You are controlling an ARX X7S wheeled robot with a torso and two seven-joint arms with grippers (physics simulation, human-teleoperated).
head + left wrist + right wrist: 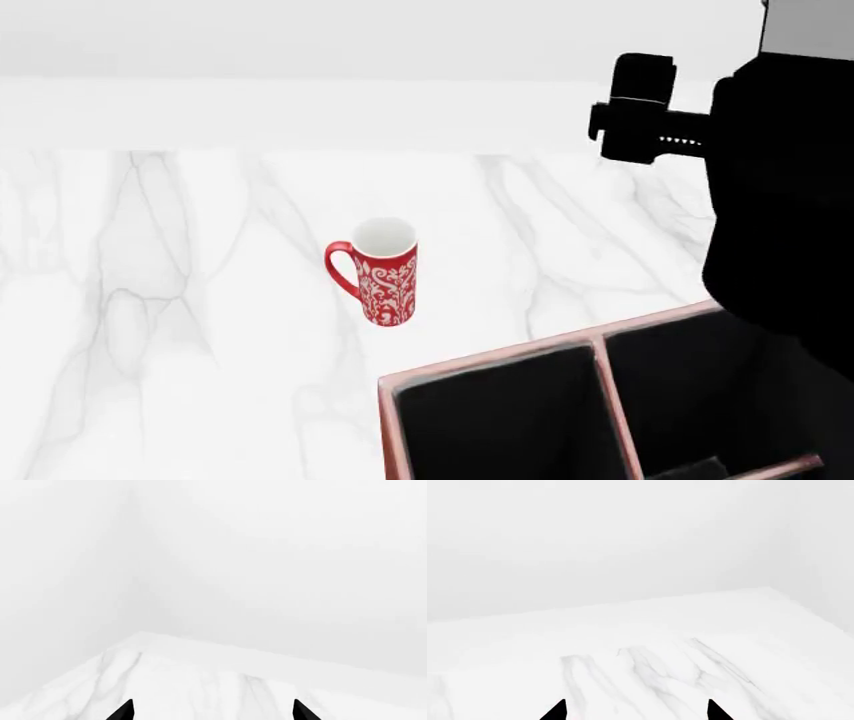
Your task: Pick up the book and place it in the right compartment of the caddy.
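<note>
The caddy (489,361), reddish-brown with pale pink rims and black lining, sits at the near right of the marble table in the head view. A divider (611,405) splits it. The bulky black right arm (787,200) hangs over its right compartment (707,390) and covers part of it. The book is not in view as a separate thing. In the right wrist view my right gripper (636,712) is open, with only marble between its black fingertips (557,711). My left gripper (213,711) is open too, over bare marble near the table's corner.
A red-and-white patterned mug (383,272) stands upright on the marble table (160,300), left of and beyond the caddy. A white wall runs behind the table's far edge.
</note>
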